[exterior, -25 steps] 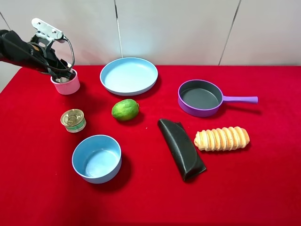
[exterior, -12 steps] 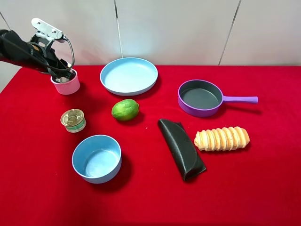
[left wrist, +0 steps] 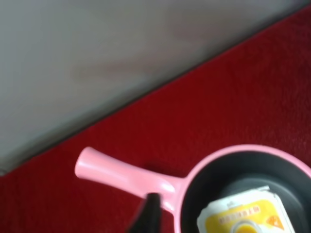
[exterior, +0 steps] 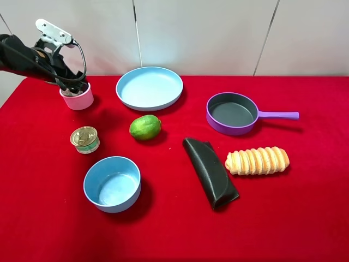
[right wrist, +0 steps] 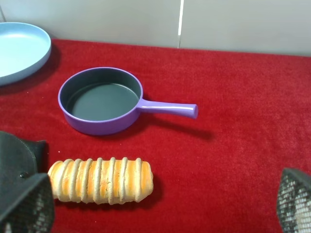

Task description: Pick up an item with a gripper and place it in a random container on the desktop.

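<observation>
- The left end effector [exterior: 69, 86] hangs at the far left rear of the table [exterior: 305, 218], right over the pink saucepan [exterior: 79, 100].
- In the left wrist view only one dark finger [left wrist: 148, 213] shows, beside the saucepan's handle and clear of the carton. I cannot tell how far the jaws are parted.
- The white and yellow carton [left wrist: 245, 216] lies inside the pink saucepan, on its dark floor, with its printed face up. Nothing visibly grips it.
- A tin can [exterior: 84, 139] with a pull-tab lid stands upright in front of the saucepan, well apart from it.
- A light-blue bowl [exterior: 112, 183] sits nearer the front edge, just right of the can.
- A light-blue plate [exterior: 149, 88] lies at the rear, right of the saucepan.
- A green fruit [exterior: 145, 127] rests just in front of the plate.
- A black glasses case [exterior: 210, 172] lies slantwise near the middle.
- A purple frying pan [exterior: 232, 113] sits to the rear right, with its handle pointing right.
- A ridged bread roll [exterior: 257, 160] lies in front of the frying pan, just right of the black case.
- The right end effector [right wrist: 160, 199] shows only in its own wrist view. Its jaws are spread wide above the red cloth near the bread roll, with nothing between them.
</observation>
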Controlling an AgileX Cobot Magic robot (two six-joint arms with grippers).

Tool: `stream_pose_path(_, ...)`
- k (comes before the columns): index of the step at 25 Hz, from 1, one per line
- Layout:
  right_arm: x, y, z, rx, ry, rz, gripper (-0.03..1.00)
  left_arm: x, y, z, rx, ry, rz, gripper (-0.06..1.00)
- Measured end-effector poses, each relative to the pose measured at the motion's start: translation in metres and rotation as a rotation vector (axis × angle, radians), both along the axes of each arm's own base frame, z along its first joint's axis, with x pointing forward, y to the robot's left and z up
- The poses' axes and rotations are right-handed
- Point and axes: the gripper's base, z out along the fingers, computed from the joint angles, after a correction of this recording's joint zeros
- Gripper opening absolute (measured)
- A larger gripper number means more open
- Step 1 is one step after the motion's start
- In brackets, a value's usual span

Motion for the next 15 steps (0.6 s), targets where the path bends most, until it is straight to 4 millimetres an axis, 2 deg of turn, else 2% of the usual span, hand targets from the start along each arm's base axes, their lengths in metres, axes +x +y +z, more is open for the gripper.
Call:
stream_pose_path(4, 0.0000, 0.0000, 0.0000, 0.000, 0.000, 0.000, 0.69, 0.0005, 0.0000, 0.0005, 0.000, -0.008, 0.000, 0.98)
stream_pose_path(15, 0.0000, 0.0000, 0.0000, 0.000, 0.000, 0.000, 0.69, 0.0013, 0.0001, 0.0014, 0.000, -0.021, 0.001, 0.99)
